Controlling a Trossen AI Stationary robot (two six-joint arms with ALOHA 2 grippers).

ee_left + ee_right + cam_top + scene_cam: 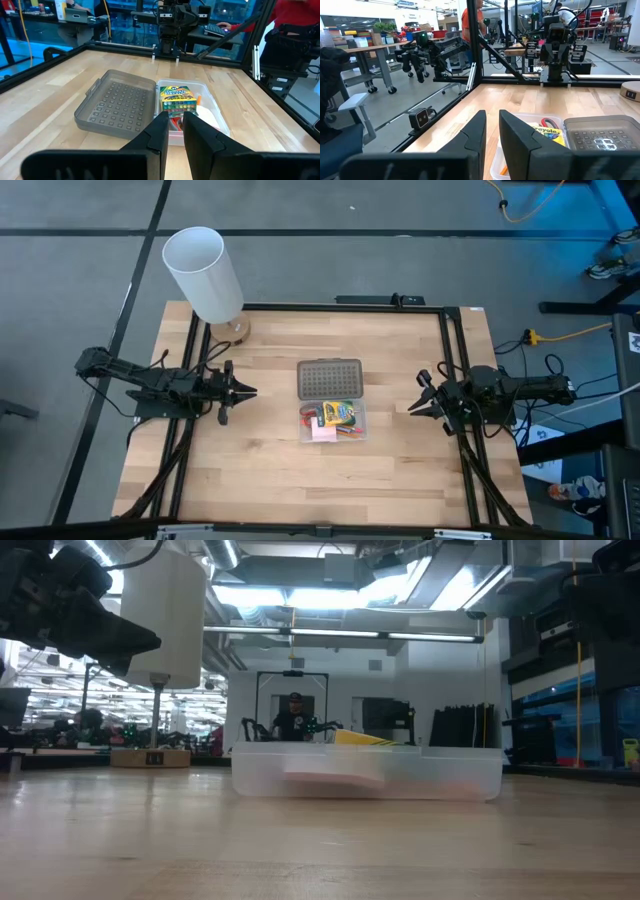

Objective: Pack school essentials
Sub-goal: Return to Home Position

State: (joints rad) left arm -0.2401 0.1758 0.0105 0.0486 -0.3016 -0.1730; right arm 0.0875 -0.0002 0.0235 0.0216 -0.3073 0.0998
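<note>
Since the yellow-green crayon box (340, 414) and pink sticky-note pad (323, 434) already lie inside the clear case (361, 436), the step in hand reads as both arms parking at home, not a pick. Far left: tall white cylinder (203, 272) at the back corner of the table (270, 480), no gripper near it. Left gripper (250, 391) hangs over the table's left side, well apart from the case and pointing at it; jaws narrow, a thin slit between them, holding nothing. Centre: grey dotted lid (329, 378) lies flat just behind the case, edge to edge, not on it. Red-handled scissors (549, 122) show in the case beside the crayons; pencils and pen not clearly made out. Right: right gripper (412, 408) mirrors the left near the table's right edge, jaws likewise narrow and empty. Judgement: packing looks close to done; a next move would probably be fitting the lid, which calls for a wider opening to take its edge.
</note>
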